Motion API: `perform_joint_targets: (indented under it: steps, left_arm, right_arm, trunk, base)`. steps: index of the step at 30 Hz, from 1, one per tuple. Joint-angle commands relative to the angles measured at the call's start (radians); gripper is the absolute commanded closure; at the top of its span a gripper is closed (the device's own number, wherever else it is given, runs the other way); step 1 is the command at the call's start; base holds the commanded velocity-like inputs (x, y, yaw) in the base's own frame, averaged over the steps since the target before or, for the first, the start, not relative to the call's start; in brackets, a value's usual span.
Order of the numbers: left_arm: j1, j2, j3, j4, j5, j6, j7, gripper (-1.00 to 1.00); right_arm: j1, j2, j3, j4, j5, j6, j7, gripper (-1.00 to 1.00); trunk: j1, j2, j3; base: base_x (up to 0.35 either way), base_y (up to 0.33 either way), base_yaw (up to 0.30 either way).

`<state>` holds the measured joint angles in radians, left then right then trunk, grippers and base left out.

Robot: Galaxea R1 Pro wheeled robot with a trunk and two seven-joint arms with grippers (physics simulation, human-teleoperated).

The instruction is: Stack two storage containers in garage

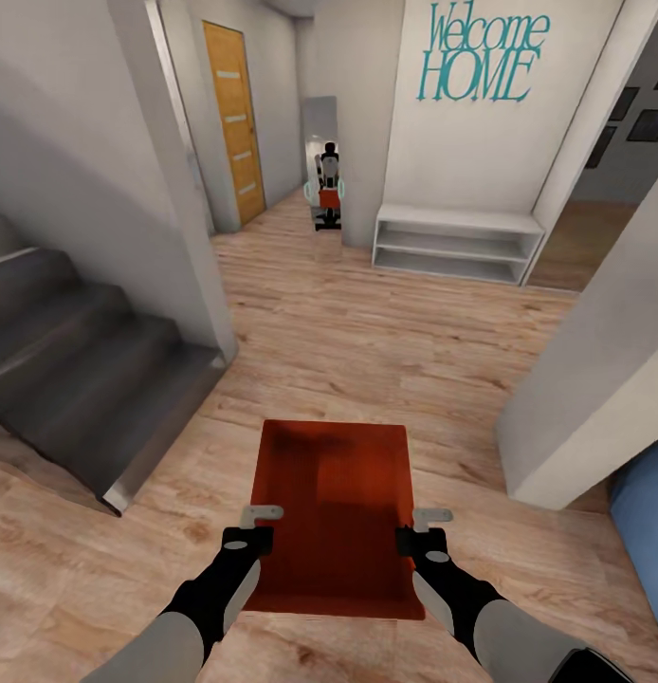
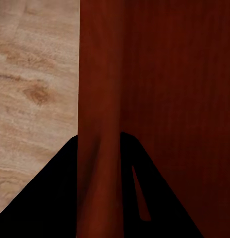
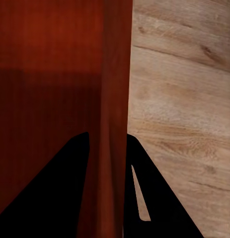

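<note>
Storage container (image 1: 334, 507): orange-red tray, carried level above wood-plank floor (image 1: 367, 332) in a hallway, stairs (image 1: 73, 351) at left, white shelf (image 1: 457, 242) ahead; left hand (image 1: 248, 528) clamped on its left wall, right hand (image 1: 422, 531) clamped on its right wall; step: transport toward garage; next needs steady driving, grip unchanged

Container (image 1: 334, 503) between stairs (image 1: 92, 379) and wall (image 1: 594, 379)

I'm looking into a home's entry hall: teal "Welcome HOME" lettering (image 1: 481, 52) on a white wall, a low white shelf unit (image 1: 457, 245) beneath it, grey stairs (image 1: 78, 365), an orange interior door (image 1: 234, 119), and wood-plank floor (image 1: 367, 332) throughout.
</note>
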<state>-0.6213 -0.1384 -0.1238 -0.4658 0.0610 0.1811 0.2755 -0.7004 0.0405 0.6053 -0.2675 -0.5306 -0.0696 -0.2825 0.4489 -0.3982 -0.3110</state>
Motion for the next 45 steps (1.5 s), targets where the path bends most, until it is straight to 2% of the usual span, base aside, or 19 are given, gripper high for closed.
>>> perform_joint_targets:
  steps: [1,45]
  left_arm:
    - [0.0,0.002,-0.014,0.01,0.023,0.023,0.013,1.0]
    - [0.0,-0.003,-0.013,0.0,0.025,0.023,0.012,1.0]
  right_arm:
    - [-0.002,-0.016,-0.013,-0.001,0.009,-0.044,-0.018,1.0]
    - [-0.002,-0.014,-0.012,-0.001,0.008,-0.044,-0.017,1.0]
  trunk:
    - [0.001,-0.002,-0.002]
    - [0.001,-0.002,-0.002]
  base:
    - [0.322,0.0,0.0]
    - [0.322,0.0,0.0]
